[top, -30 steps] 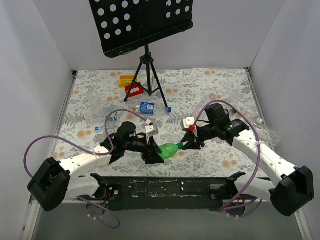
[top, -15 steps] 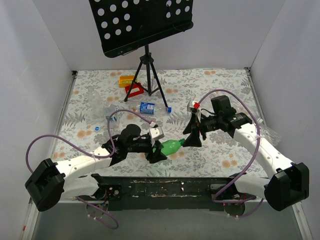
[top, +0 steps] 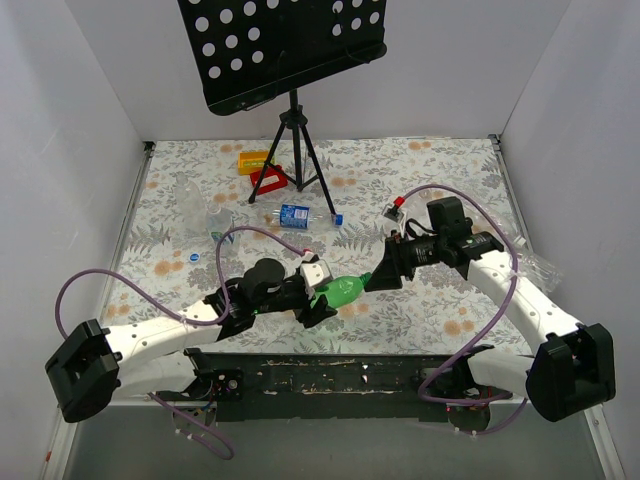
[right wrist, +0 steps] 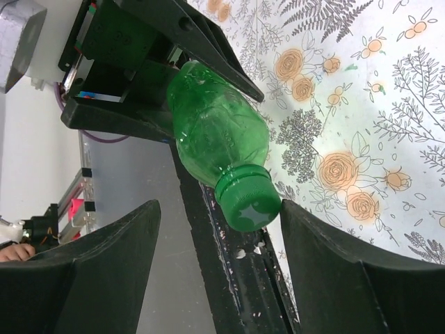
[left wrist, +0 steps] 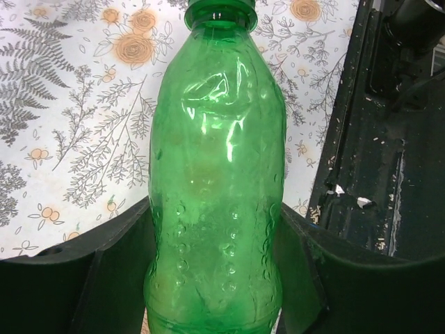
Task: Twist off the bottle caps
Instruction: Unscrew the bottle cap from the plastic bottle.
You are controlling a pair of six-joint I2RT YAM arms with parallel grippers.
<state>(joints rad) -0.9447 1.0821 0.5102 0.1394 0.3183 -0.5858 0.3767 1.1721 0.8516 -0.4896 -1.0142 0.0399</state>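
My left gripper point(left wrist: 215, 278) is shut on the body of a green bottle point(left wrist: 215, 160), one black finger on each side, holding it over the near part of the floral mat. From above, the green bottle point(top: 343, 291) points right, toward my right gripper point(top: 379, 279). The green bottle cap point(right wrist: 248, 202) sits on the neck between the spread fingers of the right gripper point(right wrist: 219, 212). The cap lies close to the right-hand finger point(right wrist: 334, 264), and a wide gap separates it from the other finger. Further bottles lie on the mat: a blue-labelled bottle point(top: 295, 214) and clear bottles point(top: 195, 205) at the left.
A black tripod stand point(top: 293, 150) with a perforated tray stands at the back centre, with red and yellow blocks point(top: 262, 170) beside it. More clear bottles point(top: 530, 262) lie by the right wall. A loose blue cap point(top: 194, 257) lies at the left. The black base rail point(top: 330, 375) runs along the near edge.
My right gripper has opened off the green cap and turned at the wrist, staying around the cap. The left gripper has carried the green bottle slightly toward the back.
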